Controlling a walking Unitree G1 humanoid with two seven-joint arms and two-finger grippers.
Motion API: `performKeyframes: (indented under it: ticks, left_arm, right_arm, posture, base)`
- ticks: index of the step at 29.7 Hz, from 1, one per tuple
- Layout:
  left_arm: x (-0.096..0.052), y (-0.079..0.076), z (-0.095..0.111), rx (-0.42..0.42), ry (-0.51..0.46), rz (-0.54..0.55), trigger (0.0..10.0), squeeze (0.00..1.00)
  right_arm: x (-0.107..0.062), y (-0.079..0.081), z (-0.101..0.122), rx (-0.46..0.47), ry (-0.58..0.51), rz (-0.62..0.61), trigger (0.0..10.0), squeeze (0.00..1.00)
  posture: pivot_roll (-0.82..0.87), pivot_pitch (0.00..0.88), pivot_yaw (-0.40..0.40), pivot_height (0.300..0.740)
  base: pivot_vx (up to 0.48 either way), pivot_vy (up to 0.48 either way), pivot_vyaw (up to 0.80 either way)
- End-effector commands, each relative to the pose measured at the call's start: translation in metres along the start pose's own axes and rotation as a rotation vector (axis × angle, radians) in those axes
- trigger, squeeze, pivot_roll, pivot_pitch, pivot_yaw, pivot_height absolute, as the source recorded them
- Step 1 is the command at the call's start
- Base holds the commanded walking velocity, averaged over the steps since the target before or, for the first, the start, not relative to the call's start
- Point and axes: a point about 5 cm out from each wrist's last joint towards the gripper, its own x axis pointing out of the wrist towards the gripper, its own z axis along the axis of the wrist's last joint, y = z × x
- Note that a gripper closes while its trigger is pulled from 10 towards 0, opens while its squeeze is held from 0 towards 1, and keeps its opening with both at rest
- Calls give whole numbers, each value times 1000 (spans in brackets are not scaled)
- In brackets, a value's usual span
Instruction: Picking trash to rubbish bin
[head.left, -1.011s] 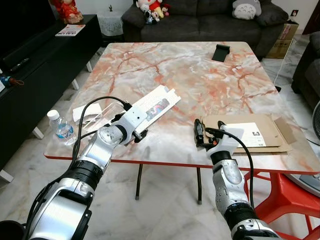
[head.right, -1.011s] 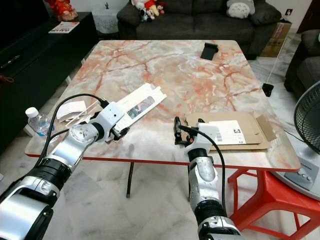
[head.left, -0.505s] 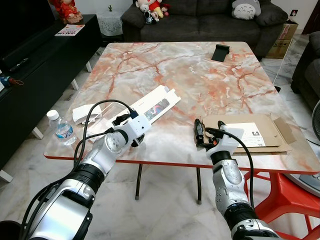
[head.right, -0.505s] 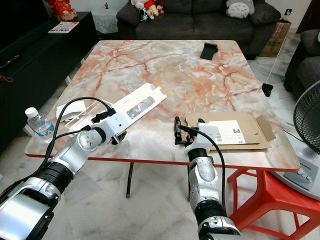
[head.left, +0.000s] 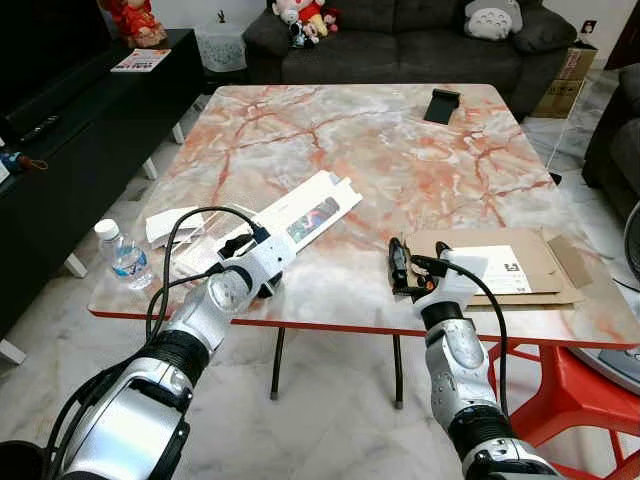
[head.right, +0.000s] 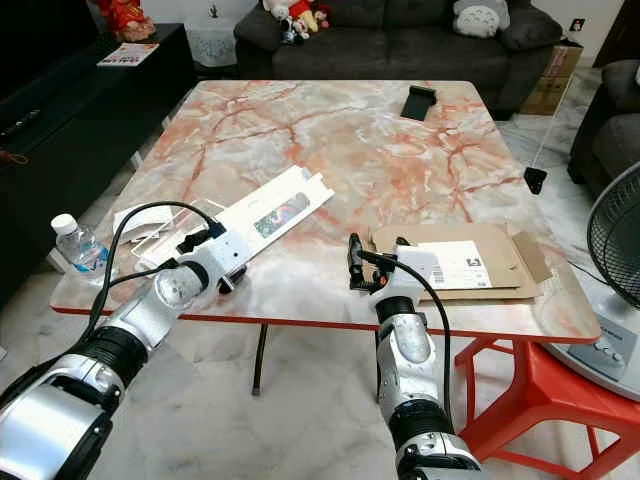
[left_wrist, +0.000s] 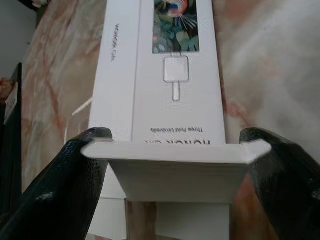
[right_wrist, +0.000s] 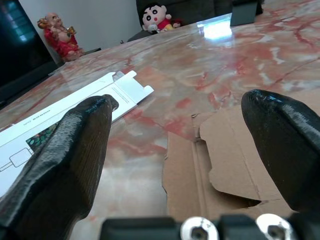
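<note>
On the marble table (head.left: 400, 150), the water bottle (head.left: 124, 257) stands at the 8 o'clock corner. The left gripper (left_wrist: 172, 150) has its jaws wide apart, around the near end of the white flattened box (head.left: 300, 212); compared with half a second ago it sits slightly lower and closer to this box. At 5 o'clock, the right gripper (right_wrist: 190, 135) stays unmoved, jaws wide, at the edge of the flattened cardboard (head.left: 520, 265).

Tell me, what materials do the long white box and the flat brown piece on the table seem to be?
The white box looks like thin printed paperboard with a smooth matte face and folded flaps. The brown piece looks like flattened corrugated cardboard: dull brown, creased, with a white label.
</note>
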Motion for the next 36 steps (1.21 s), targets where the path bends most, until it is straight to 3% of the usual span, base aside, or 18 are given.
performKeyframes:
  ticks: [1,2,3,4,5,6,17,27,28,29,30,31,36]
  left_arm:
    - [1,2,0,29,8,2,8863,0]
    - [1,1,-1,35,12,-1,8863,0]
    - [1,0,-2,40,15,-1,4941,0]
    - [1,0,-3,28,19,0,3333,0]
    - [1,0,-3,28,19,0,3333,0]
    - [1,-1,-3,29,23,-1,2471,0]
    - [2,0,-4,37,28,11,2392,0]
    - [2,7,14,-37,-109,94,1804,0]
    - [1,8,22,-77,-169,110,10000,0]
    - [-1,11,37,-142,-279,144,10000,0]
    - [-1,11,37,-142,-279,144,10000,0]
    - [-4,12,50,-170,-375,173,10000,0]
    - [-11,14,69,-223,-515,220,10000,0]
  right_arm:
    - [1,0,3,3,-13,2,10000,0]
    - [1,0,3,3,-13,3,10000,0]
    - [1,0,3,3,-13,2,10000,0]
    - [1,0,3,2,-12,2,10000,0]
    - [1,0,3,2,-12,2,10000,0]
    - [1,0,2,3,-11,1,10000,0]
    - [0,0,2,3,-9,-2,10000,0]
    - [1,0,2,0,-9,-1,10000,0]
    - [1,-1,2,0,-10,-2,10000,0]
    - [1,-1,2,0,-10,-4,10000,0]
    - [1,-1,2,0,-10,-4,10000,0]
    - [1,-1,2,0,-11,-6,10000,0]
    - [1,-1,3,-1,-13,-10,10000,0]
  posture:
    - [-117,27,29,740]
    - [-117,27,29,740]
    - [-117,27,29,740]
    - [-117,27,29,740]
    - [-117,27,29,740]
    - [-117,27,29,740]
    - [-117,27,29,740]
    - [-116,27,27,740]
    - [-116,26,26,740]
    - [-116,25,26,740]
    - [-116,25,26,740]
    - [-116,25,26,740]
    - [-116,25,26,740]
  base:
    - [0,0,0]
    - [0,0,0]
    - [0,0,0]
    - [0,0,0]
    - [0,0,0]
    - [0,0,0]
    - [0,0,0]
    - [0,0,0]
    - [0,0,0]
    - [0,0,0]
    - [0,0,0]
    - [0,0,0]
    - [0,0,0]
